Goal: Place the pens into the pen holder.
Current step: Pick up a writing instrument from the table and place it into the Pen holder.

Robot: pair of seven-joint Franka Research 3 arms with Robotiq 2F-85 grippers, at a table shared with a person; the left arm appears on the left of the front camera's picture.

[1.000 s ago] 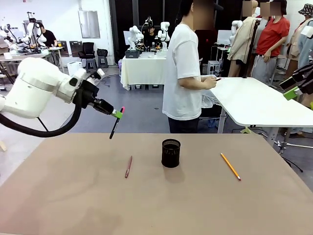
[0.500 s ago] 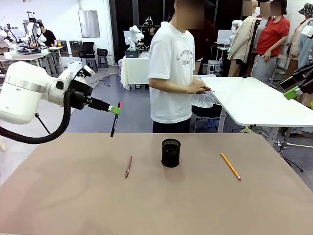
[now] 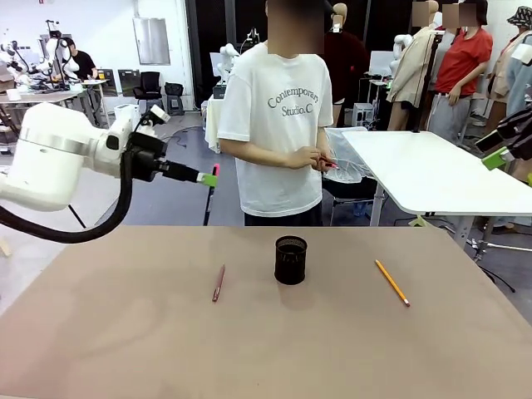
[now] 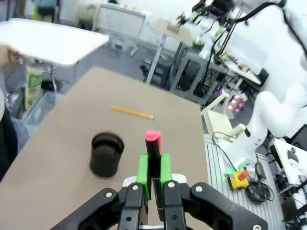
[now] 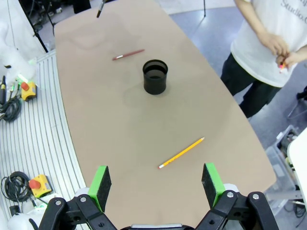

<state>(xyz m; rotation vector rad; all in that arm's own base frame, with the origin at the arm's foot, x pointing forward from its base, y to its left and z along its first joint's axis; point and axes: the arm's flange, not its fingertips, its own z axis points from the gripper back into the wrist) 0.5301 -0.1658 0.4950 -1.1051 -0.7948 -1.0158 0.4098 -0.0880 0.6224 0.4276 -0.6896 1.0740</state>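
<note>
Left gripper [image 3: 209,177]: mine, clenched on the black pen [image 3: 208,206], which hangs upright over the far left edge of the table [image 3: 125,349].
Right gripper [image 5: 156,179]: my fingers are spread wide and grasp nothing, raised off the table's right side.
Pen holder [image 3: 290,260]: upright, mid-table.
Reddish-brown pen [image 3: 219,283]: flat, left of holder.
Yellow pen [image 3: 391,283]: flat, right of holder, well apart.

— What do we see around the work area?
— A wide brown table [image 3: 100,349] in front of us. At its far side stands a person in a white T-shirt [image 3: 278,141] with grey print.
— And elsewhere?
— To the right, a white table [image 3: 432,174] on a grey floor [image 3: 179,199]. Beside our table, a red stop button [image 5: 35,183] on a yellow box lies near coiled black cables [image 5: 12,184].
</note>
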